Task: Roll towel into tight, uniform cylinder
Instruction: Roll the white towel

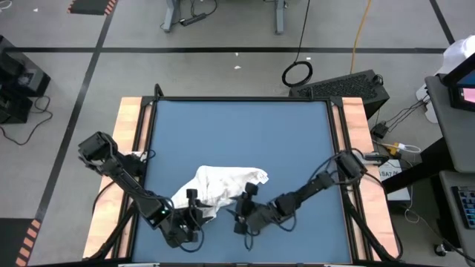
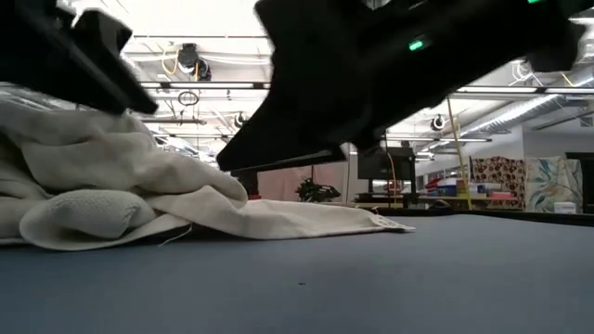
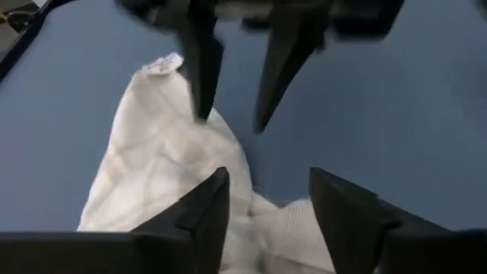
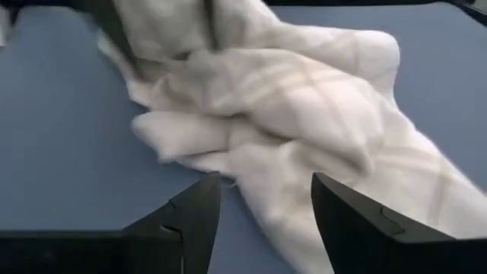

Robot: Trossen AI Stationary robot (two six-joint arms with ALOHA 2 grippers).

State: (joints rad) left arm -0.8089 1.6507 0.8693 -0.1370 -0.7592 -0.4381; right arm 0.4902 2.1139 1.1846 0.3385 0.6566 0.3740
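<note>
With both my left jaws (image 1: 194,199) and right jaws (image 1: 246,195) parted and empty over the rumpled towel (image 1: 220,183), I should flatten it on the surface (image 1: 297,141) before rolling.

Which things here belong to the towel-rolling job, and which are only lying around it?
Belonging to the job:
- towel, crumpled on the blue table
- left claw, open, at the towel's near edge
- right claw, open, beside the towel

Only lying around:
- black cable coil on the floor
- yellow cable
</note>
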